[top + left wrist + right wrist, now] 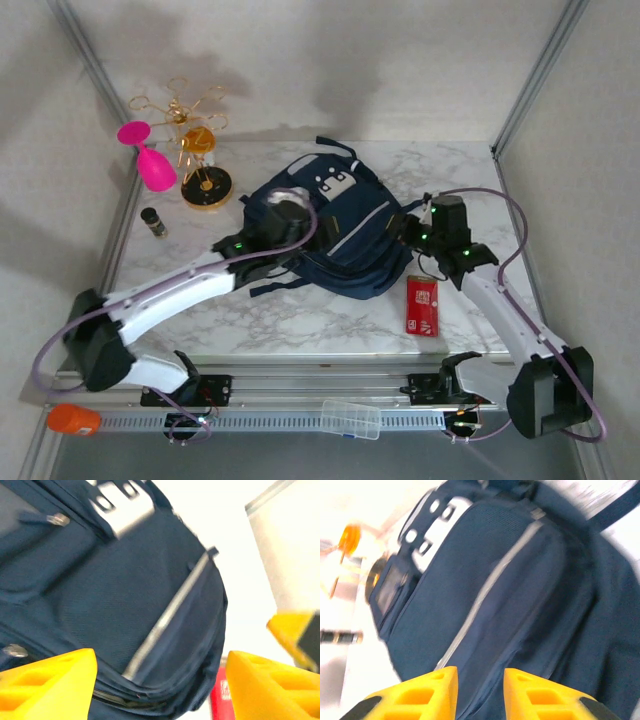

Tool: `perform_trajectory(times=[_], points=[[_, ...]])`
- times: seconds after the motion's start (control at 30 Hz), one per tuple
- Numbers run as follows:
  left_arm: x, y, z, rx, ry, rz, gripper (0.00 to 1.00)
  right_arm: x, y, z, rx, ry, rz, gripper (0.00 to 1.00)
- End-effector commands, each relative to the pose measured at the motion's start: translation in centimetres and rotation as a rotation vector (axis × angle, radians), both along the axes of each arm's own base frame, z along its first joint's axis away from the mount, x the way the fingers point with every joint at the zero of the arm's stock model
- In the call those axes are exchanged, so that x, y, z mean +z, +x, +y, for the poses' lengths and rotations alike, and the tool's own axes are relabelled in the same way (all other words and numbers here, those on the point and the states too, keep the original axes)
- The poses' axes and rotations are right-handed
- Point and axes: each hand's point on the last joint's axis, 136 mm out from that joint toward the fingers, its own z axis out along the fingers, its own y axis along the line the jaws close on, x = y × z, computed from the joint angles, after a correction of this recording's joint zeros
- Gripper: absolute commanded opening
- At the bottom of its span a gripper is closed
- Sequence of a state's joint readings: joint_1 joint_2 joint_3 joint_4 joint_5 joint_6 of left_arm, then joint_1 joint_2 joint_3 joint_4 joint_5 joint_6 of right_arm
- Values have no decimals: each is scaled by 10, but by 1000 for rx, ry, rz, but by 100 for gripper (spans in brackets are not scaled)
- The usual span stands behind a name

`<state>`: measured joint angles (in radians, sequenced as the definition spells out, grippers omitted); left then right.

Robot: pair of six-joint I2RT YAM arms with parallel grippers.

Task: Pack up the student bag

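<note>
The student bag [355, 235], navy with thin pale stripes and a white buckle patch, lies flat in the middle of the marble table. My left gripper [292, 216] hovers over the bag's left half. In the left wrist view its yellow fingers [55, 685] stand wide apart, open, with nothing between them and the bag [125, 590] below. A slightly parted zip seam [125, 700] runs along the bag's edge there. My right gripper [412, 232] is at the bag's right edge. In the right wrist view the right gripper [481, 690] is open by a narrow gap over the bag fabric [510, 580].
A red booklet [422, 305] lies to the right of the bag near the front. A pink goblet [150, 160], a gold wire stand [203, 165] and a small dark bottle [153, 221] stand at the back left. A clear plastic case [345, 418] rests on the front rail.
</note>
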<state>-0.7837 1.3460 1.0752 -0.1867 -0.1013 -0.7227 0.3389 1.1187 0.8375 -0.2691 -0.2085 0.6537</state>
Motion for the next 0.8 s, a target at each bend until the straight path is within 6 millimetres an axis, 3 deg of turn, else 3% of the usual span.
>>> perform_trajectory(times=[0.0, 0.13, 0.3, 0.5, 0.63, 0.77], points=[[-38, 20, 49, 194, -49, 78, 69, -36, -35, 23, 96, -61, 127, 30], [-79, 30, 72, 273, -129, 134, 70, -51, -61, 72, 225, -7, 164, 33], [-122, 52, 105, 398, -140, 206, 66, -75, -66, 97, 279, -36, 182, 35], [-137, 82, 103, 407, -194, 217, 60, -98, -50, 92, 262, -123, 186, 35], [-150, 92, 87, 378, -257, 239, 52, -107, -37, 83, 235, -141, 184, 35], [-149, 101, 75, 368, -325, 237, 43, -105, -22, 76, 228, -143, 159, 34]])
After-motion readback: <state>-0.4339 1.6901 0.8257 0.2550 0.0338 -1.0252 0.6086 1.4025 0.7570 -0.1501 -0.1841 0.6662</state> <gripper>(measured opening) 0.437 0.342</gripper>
